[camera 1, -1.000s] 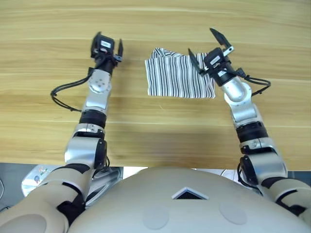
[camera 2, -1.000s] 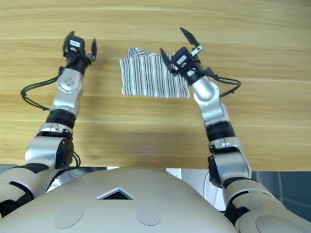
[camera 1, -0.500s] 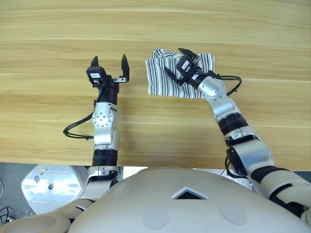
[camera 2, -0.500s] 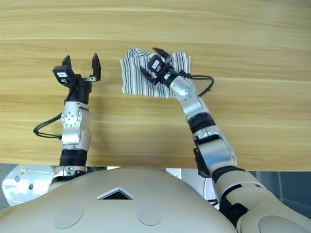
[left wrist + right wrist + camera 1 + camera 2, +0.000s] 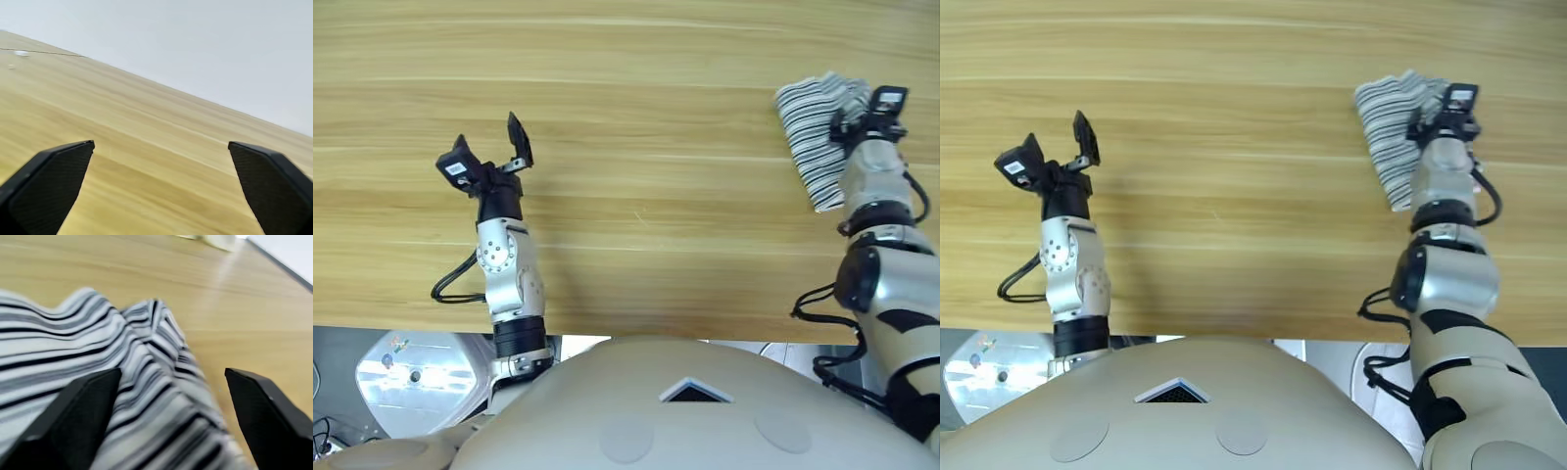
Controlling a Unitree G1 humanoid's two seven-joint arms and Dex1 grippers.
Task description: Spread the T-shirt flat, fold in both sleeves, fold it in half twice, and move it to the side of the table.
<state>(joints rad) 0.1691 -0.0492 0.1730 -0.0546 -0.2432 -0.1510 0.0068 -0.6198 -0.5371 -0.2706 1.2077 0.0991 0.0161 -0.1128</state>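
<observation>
The T-shirt [image 5: 815,132] was in the middle of the table [image 5: 636,69] 1 s ago, a neat folded rectangle, w/ the right gripper [image 5: 172,373] spread wide at its right edge. Half a sec. ago that gripper was down on the cloth. Now the shirt is far out at the right side of the table, near the edge, and the right arm has swung out there w/ it. The folded shape has suffered a little: it looks narrower and longer than before, and the far end is bunched into some waves, so it is no more so flat. In the right wrist view the two fingers stand well apart, the striped cloth lying between and below them; they are not pressed on it, so I judge the shirt is let go or only pushed along, not pinched. The left gripper [image 5: 489,145] has also moved: it was beside the shirt's left edge, then it drew back toward the body, and now it hangs over bare wood at the left, well apart from the shirt, fingers spread wide and holding nothing. For the task this means approx. the last step: folding is done and the shirt is at the side. What remains, in my judgement, is only to lift the right arm away w/o dragging the cloth, and maybe to smooth the bunched end.
</observation>
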